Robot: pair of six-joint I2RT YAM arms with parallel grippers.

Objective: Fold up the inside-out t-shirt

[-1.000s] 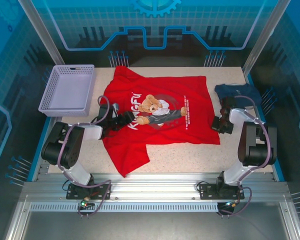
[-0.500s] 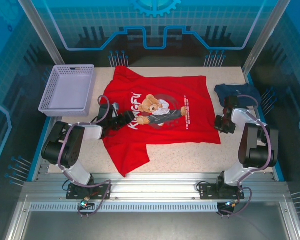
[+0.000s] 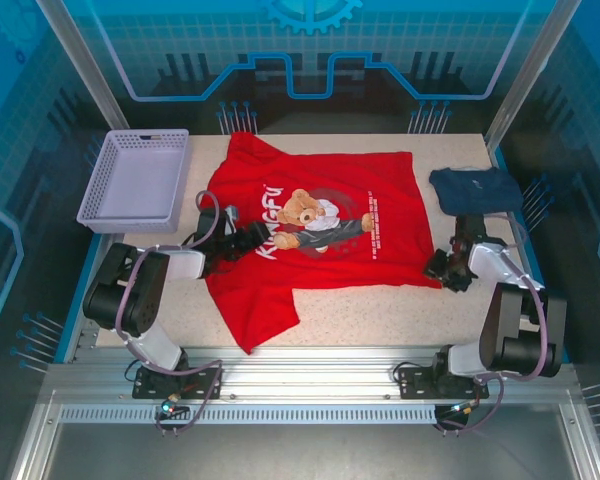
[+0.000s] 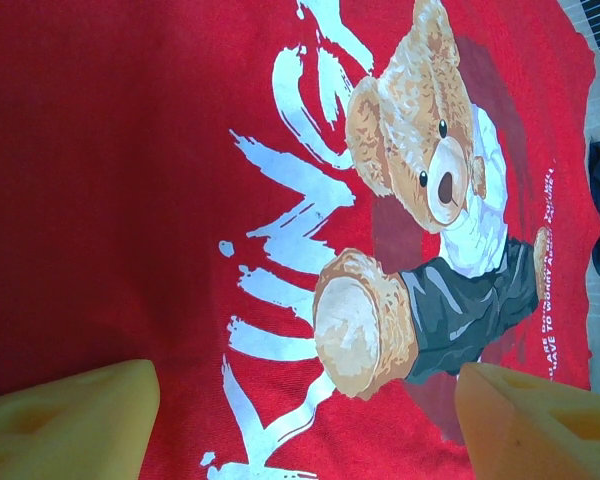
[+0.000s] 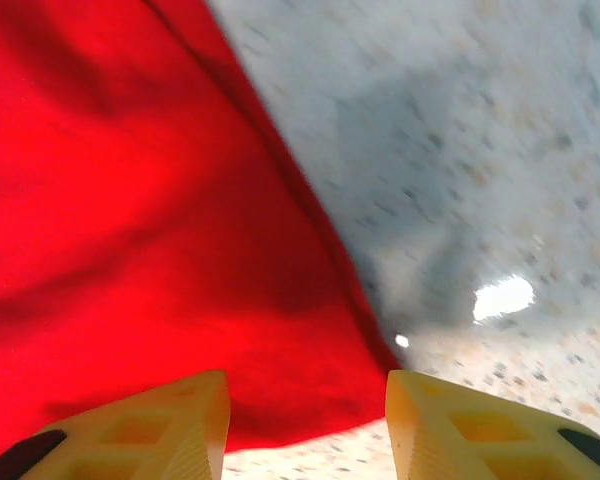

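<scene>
I work in a robot lab cell: blue circuit-patterned wall panels [image 3: 380, 50] across the top of the frame, a silver aluminium rail [image 3: 300, 385] along the bottom.

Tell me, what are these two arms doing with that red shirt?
Two robot arms are working on a red t-shirt that lies spread on the table, bear print up. The left gripper hovers open over the print; the right gripper is open at the shirt's near right corner. Neither holds cloth yet. A navy garment and a lilac basket sit aside.
</scene>
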